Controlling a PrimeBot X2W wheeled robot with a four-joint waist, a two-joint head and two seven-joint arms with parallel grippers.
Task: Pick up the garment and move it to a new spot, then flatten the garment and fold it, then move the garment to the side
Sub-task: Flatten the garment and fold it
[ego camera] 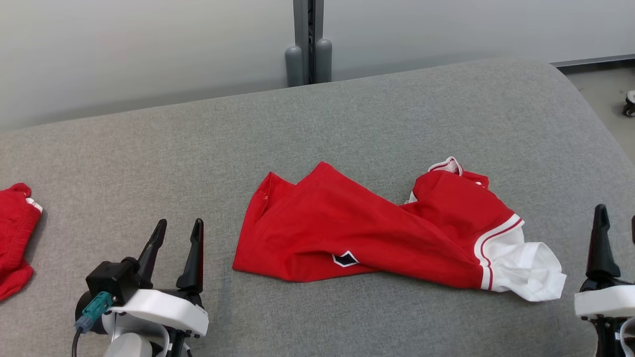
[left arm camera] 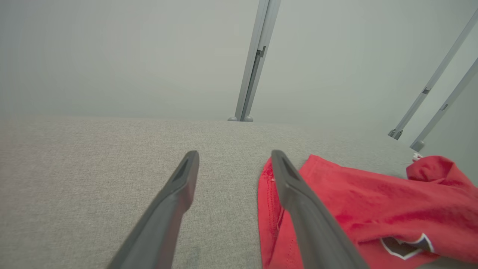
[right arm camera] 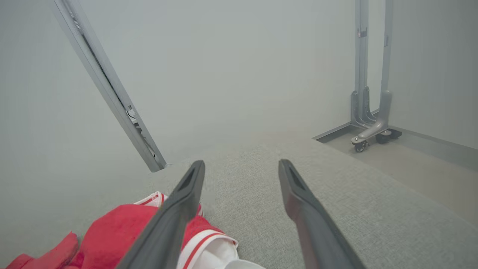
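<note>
Left tool (ego camera: pixel 179 223) and right tool (right arm camera: pixel 241 164) flank the crumpled red jersey (ego camera: pixel 347 223), both wide, empty. Best pinch its hem (ego camera: pixel 255 233) and white sleeve (ego camera: pixel 521 267), then draw apart to flatten.

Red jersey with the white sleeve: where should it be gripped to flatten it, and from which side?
Grip its two ends. The red jersey lies bunched lengthwise on the grey fabric-covered table top: the left gripper could pinch the flat red hem edge from the robot's left, the right gripper the loose white sleeve cuff from the right. Pulling apart should likely spread it.
</note>
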